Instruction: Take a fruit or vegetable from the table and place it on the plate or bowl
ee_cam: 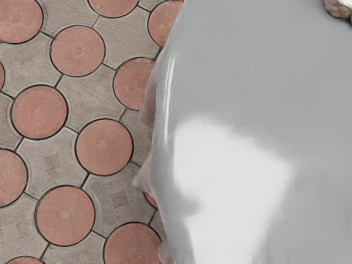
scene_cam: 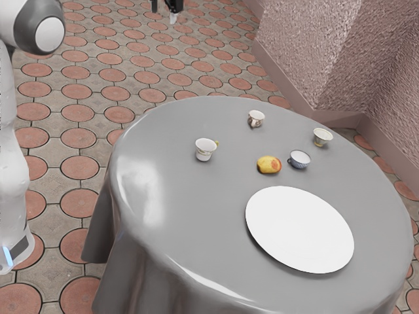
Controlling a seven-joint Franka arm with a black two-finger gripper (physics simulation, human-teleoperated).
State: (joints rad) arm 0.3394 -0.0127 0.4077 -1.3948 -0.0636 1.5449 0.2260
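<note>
Fruit [scene_cam: 269, 164], yellow with a red blush, is lying on a round bench [scene_cam: 196, 261] draped in shiny grey cloth. It is lying just beside a small blue-rimmed cup [scene_cam: 299, 159] and near a large white plate [scene_cam: 299, 229]. The plate is lying bare on the near half, apparently being kept free as the drop-off spot. Three white cups are standing well apart on the far half: a left teacup [scene_cam: 205, 149], a far teacup [scene_cam: 256, 118] and a right teacup [scene_cam: 322, 137], probably being offered as distractions.

The tool [scene_cam: 172, 10] is being held high at the exterior view's top edge, over the tiled floor [scene_cam: 98, 78] and well apart from the fruit. Whether it is open or closed cannot be told. In the wrist view the cloth's hanging edge and the floor are being looked down on, suggesting the hand is not yet being carried over the bench. The fruit is judged to be lying untouched. No brand, label or writing is being shown legibly.
</note>
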